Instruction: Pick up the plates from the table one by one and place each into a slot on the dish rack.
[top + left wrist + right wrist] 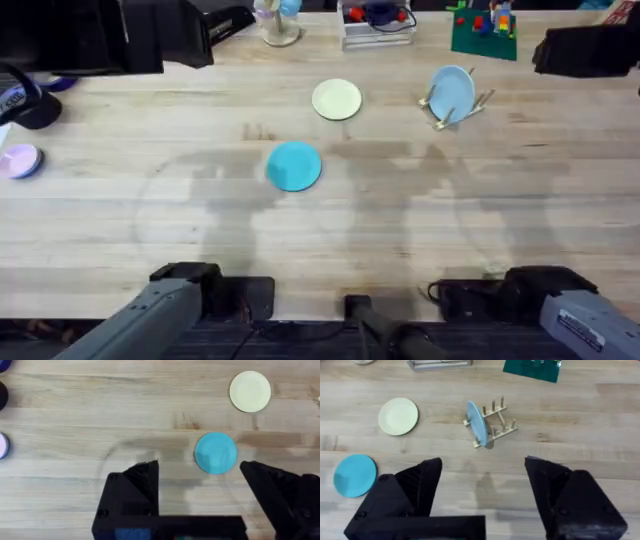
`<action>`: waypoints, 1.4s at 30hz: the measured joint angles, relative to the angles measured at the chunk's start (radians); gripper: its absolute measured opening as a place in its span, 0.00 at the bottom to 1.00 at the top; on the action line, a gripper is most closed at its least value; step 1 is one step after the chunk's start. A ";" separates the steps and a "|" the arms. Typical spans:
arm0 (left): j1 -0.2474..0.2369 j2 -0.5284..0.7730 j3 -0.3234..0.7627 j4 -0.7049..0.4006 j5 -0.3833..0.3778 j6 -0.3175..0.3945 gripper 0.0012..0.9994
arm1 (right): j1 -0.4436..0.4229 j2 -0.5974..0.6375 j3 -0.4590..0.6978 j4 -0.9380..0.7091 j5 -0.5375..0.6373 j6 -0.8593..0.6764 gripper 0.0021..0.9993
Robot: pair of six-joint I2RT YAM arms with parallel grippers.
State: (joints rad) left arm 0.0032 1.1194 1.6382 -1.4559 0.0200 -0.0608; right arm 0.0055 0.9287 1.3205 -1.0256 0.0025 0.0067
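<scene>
The teal plate (294, 165) lies flat mid-worktop, just ahead of the left gripper (200, 472), whose fingers stand open and empty like the right gripper's (482, 472), making the left arm nearer

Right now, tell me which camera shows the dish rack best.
The right wrist view: the dish rack sits unobstructed, its upright pegs distinct, the light-blue plate standing in an end slot. The overhead view shows the rack smaller, mostly behind that plate.
</scene>
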 joint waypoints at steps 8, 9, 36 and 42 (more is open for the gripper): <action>0.000 0.000 0.000 -0.002 0.006 -0.006 0.10 | 0.000 0.000 0.000 0.000 0.000 0.000 1.00; 0.000 0.000 0.000 -0.004 0.007 -0.004 0.06 | 0.000 0.000 0.000 0.000 0.000 0.000 1.00; 0.023 0.048 -0.015 -0.036 0.225 0.060 0.04 | 0.000 0.000 0.000 0.000 0.000 0.000 1.00; 0.074 0.051 -0.121 0.014 0.310 0.095 0.04 | 0.000 0.000 0.000 0.000 0.000 0.000 1.00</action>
State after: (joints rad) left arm 0.0776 1.1706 1.5177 -1.4417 0.3301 0.0344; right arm 0.0055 0.9287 1.3205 -1.0260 0.0025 0.0067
